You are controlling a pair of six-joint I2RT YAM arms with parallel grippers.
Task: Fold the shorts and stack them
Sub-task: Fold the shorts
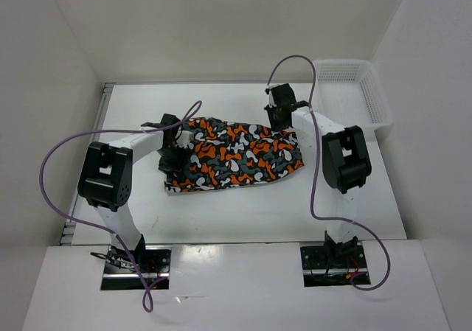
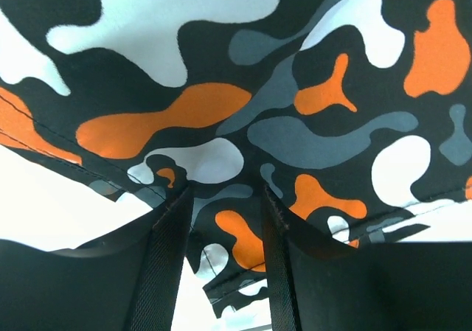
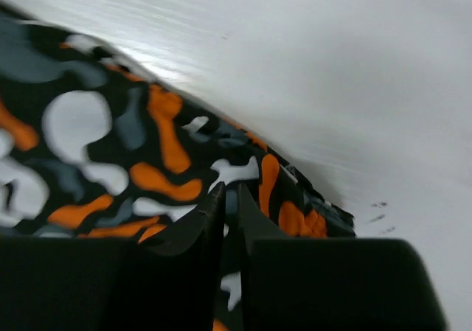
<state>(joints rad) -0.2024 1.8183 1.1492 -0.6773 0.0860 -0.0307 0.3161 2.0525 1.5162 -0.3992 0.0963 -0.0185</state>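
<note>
The shorts (image 1: 236, 154), printed in orange, white, black and grey-teal blotches, lie spread across the middle of the table. My left gripper (image 1: 175, 154) is low over their left end. In the left wrist view the shorts (image 2: 295, 88) fill most of the frame. The left gripper (image 2: 225, 191) has its jaws partly apart, with a flat hemmed corner of fabric between them. My right gripper (image 1: 276, 117) is at the far right edge of the shorts. In the right wrist view it (image 3: 230, 187) is shut on a thin fold of the shorts (image 3: 110, 139).
A white plastic mesh basket (image 1: 369, 88) stands at the back right corner. The white table (image 1: 221, 213) is walled on the left, back and right. Purple cables loop beside both arms. Bare table (image 3: 332, 65) lies beyond the shorts' edge.
</note>
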